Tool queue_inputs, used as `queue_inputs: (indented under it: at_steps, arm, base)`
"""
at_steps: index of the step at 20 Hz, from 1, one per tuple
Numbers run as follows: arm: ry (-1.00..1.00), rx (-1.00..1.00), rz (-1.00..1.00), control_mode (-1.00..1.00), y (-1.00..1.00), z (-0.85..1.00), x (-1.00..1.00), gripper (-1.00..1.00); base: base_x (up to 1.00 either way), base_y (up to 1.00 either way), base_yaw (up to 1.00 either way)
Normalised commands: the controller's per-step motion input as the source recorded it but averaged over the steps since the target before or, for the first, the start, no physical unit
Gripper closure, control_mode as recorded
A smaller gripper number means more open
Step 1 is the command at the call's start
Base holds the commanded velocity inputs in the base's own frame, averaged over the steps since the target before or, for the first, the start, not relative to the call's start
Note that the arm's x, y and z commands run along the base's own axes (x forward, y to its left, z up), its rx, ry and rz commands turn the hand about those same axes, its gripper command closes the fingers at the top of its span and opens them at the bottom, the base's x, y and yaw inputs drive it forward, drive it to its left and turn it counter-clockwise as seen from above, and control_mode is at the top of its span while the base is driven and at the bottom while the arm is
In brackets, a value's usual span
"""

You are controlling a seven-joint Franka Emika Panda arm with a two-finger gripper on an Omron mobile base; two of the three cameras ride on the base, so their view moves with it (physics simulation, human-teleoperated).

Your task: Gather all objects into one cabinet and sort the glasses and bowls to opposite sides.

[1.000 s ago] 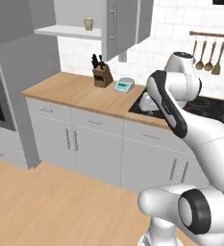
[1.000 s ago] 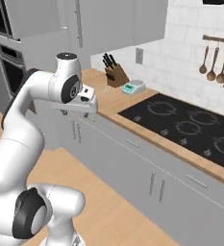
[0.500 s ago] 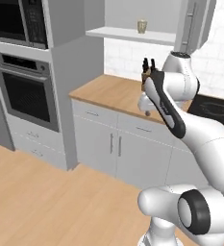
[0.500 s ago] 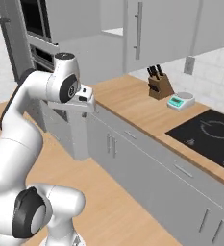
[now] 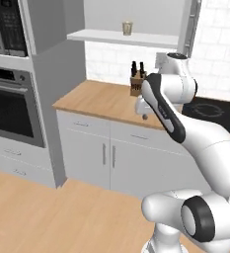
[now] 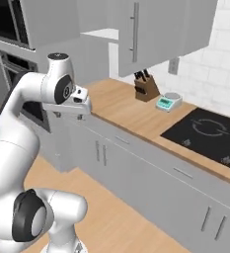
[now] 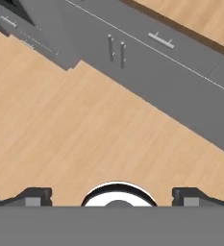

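Left base view: base has driven left, wall oven [image 5: 10, 111] now in shot; mug [image 5: 127, 28] on cabinet shelf [image 5: 121, 37]. Gripper [image 7: 111, 196] wide open, empty. Prob. repositioning for next pickup.

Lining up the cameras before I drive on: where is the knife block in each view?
Left base view: knife block upper centre, on the counter, just left of the arm.
Right base view: knife block right of centre, beside the kitchen scale.
Hand view: looks down at floor and base units.
Shared landmark: paired door handles.
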Motion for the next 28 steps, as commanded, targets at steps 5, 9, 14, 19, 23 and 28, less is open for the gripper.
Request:
queue_inputs:
  at_steps: [5, 9, 14, 19, 23, 28]
  arm:
    - [0.0, 0.0, 0.0, 1.0, 0.0, 0.0, 0.0, -1.0]
    - [0.0, 0.0, 0.0, 1.0, 0.0, 0.0, 0.0, -1.0]
    - [0.0, 0.0, 0.0, 1.0, 0.0, 0.0, 0.0, -1.0]
    - [0.0, 0.0, 0.0, 1.0, 0.0, 0.0, 0.0, -1.0]
    - [0.0, 0.0, 0.0, 1.0, 0.0, 0.0, 0.0, -1.0]
    - [0.0, 0.0, 0.0, 1.0, 0.0, 0.0, 0.0, -1.0]
  base:
    - [0.35, 0.95, -0.49]
    - [0.15, 1.0, -0.26]
    - [0.52, 0.97, -0.32]
    - [1.0, 0.32, -0.21]
    - [1.0, -0.12, -0.02]
    - [1.0, -0.24, -0.01]
